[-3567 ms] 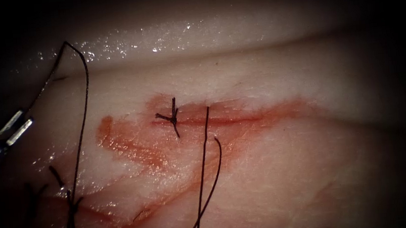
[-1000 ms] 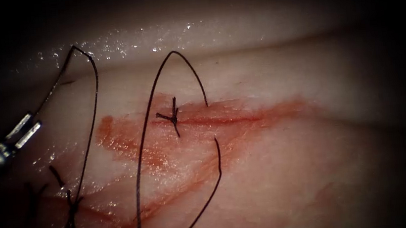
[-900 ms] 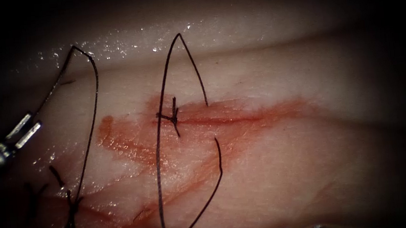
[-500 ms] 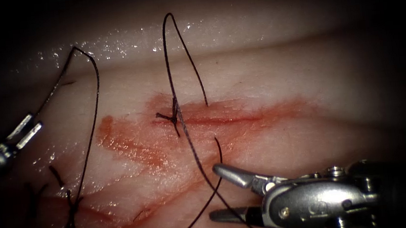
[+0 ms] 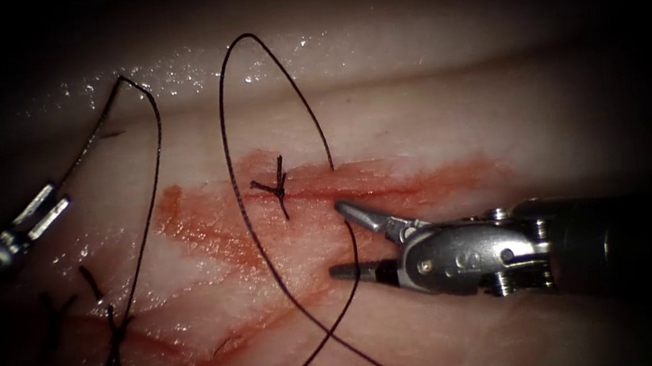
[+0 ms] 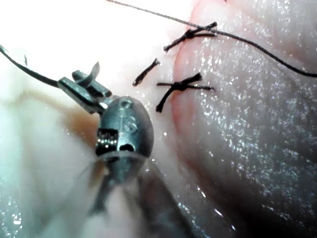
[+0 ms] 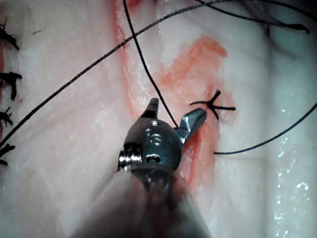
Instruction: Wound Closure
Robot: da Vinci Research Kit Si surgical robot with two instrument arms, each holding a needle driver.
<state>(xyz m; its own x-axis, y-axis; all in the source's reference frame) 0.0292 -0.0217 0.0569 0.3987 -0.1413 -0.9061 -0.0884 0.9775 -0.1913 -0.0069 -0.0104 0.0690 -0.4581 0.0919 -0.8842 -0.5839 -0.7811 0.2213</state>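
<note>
The cut [image 5: 390, 190] runs across the tissue [image 5: 455, 115], with one knotted stitch [image 5: 278, 186] at its left end. Just right of that knot, black thread enters above the cut and comes out below it. Its long part rises in a tall loop [image 5: 226, 137]. Its short end [image 5: 353, 252] curves down between the jaws of my right tool [image 5: 339, 237], which stands open just below the cut, touching nothing. The same open jaws [image 7: 174, 110] straddle that thread in the right wrist view. Far to the left, my left tool [image 5: 40, 209] is shut on the curved needle, with thread [image 5: 89, 126] trailing from it.
Red fluid [image 5: 211, 234] smears the tissue around and below the cut. Older knotted stitches [image 5: 113, 335] with cut ends lie at the lower left, close to the left tool [image 6: 181, 87]. The finished knot [image 7: 214, 105] sits just beyond the right tool's jaws.
The right tool came in from the lower edge and rose to just below the cut, its jaws open around the short thread end. The long loop swung and widened. The left tool barely moved.
</note>
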